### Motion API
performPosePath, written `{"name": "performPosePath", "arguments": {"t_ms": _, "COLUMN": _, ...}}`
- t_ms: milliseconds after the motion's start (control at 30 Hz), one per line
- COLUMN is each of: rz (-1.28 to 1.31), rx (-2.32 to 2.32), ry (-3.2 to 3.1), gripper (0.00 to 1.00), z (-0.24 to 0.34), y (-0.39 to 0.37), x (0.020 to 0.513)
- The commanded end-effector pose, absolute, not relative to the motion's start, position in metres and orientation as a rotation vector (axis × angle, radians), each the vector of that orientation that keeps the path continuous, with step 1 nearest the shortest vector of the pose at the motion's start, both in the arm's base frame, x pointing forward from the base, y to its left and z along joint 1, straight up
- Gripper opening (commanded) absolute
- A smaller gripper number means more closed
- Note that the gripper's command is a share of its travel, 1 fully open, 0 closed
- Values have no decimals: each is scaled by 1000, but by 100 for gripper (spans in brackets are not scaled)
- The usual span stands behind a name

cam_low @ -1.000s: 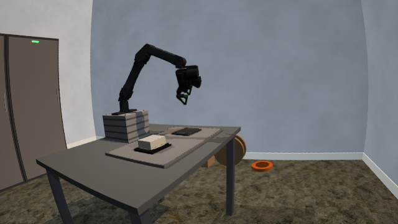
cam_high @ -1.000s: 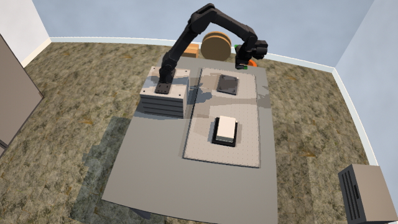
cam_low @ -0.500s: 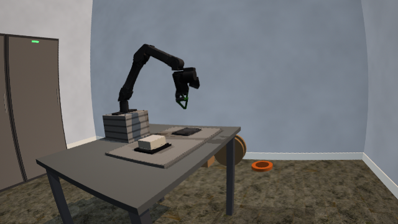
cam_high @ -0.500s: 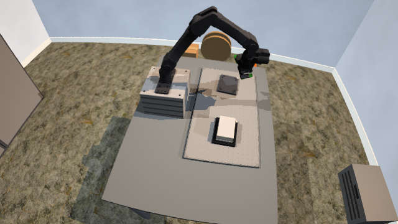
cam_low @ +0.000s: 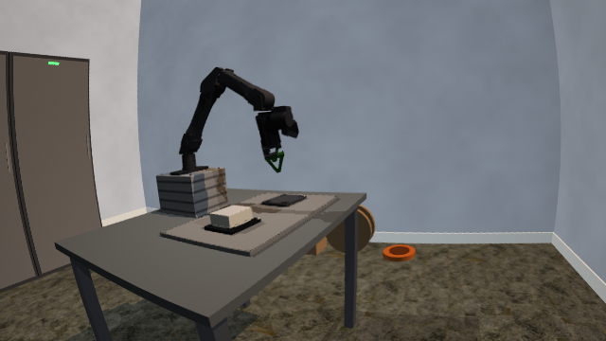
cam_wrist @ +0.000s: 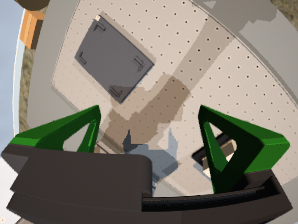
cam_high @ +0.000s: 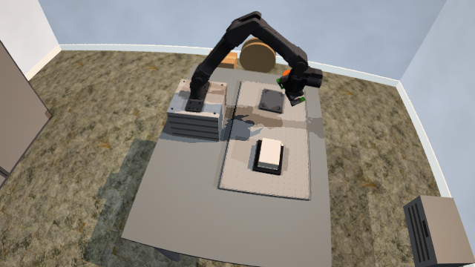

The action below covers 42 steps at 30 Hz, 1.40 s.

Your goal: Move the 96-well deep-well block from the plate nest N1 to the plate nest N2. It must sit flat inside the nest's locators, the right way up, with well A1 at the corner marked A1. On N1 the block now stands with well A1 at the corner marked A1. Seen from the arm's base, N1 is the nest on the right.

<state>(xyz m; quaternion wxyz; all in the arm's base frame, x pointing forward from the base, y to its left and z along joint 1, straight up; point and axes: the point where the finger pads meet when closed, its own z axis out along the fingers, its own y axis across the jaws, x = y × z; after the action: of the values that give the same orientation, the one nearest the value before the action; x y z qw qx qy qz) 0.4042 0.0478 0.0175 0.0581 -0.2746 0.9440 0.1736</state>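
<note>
Deep-well block [cam_high: 269, 153], cream-white, sits upright in black nest N1 [cam_high: 256, 167], on the perforated mat [cam_high: 237, 178] toward the table's [cam_high: 193, 222] near-right part as seen in top view. Nothing touches it; free room on all four sides and above. Well markings too small to read.

Nest N2 [cam_high: 272, 100], dark grey plate w/ corner locators, lies on same mat nearer the far edge of table, well apart from N1, bare mat btwn them. Nothing on it.

Claw [cam_high: 290, 90] fully open, holding nothing, green fingers spread wide. Hangs in air above the far-right corner region, just beside N2's outer edge in top view, pointing down. Arm [cam_high: 260, 30] arches up from a grey riser block [cam_high: 193, 119] at the far-left of table.

Mat's right edge runs close to table's right edge; wide bare table strip at near end.

Views differ: exterior shows claw [cam_low: 275, 163] well clear above the table, w/ an orange ring [cam_low: 399, 252] on the floor beyond, plus tall cabinet [cam_low: 47, 166]. Top view shows a round wooden disc [cam_high: 257, 55] behind far edge and a grey box [cam_high: 438, 230] on floor at right. Wrist shows N2 [cam_wrist: 113, 59] below, offset left of the open fingers, locators visible at its corners; block partly seen there by the right finger.
</note>
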Motion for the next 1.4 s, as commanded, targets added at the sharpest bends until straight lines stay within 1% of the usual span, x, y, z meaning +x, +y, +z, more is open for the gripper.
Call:
{"name": "performPosePath", "arguments": {"t_ms": 0, "rz": 436, "rx": -1016, "ry": 2766, "gripper": 100, "z": 19, "y": 34, "x": 411}}
{"name": "performPosePath", "arguments": {"t_ms": 233, "rz": 390, "rx": -1094, "ry": 2738, "gripper": 100, "z": 12, "y": 10, "x": 410}}
{"name": "performPosePath", "arguments": {"t_ms": 733, "rz": 182, "rx": -1489, "ry": 2591, "gripper": 100, "z": -6, "y": -52, "x": 401}}
{"name": "performPosePath", "arguments": {"t_ms": 867, "rz": 181, "rx": -1489, "ry": 2592, "gripper": 100, "z": -11, "y": -68, "x": 398}}
{"name": "performPosePath", "arguments": {"t_ms": 1133, "rz": 82, "rx": -1730, "ry": 2494, "gripper": 100, "z": -21, "y": -105, "x": 386}}
{"name": "performPosePath", "arguments": {"t_ms": 1367, "rz": 54, "rx": -1811, "ry": 2459, "gripper": 100, "z": -26, "y": -127, "x": 377}}
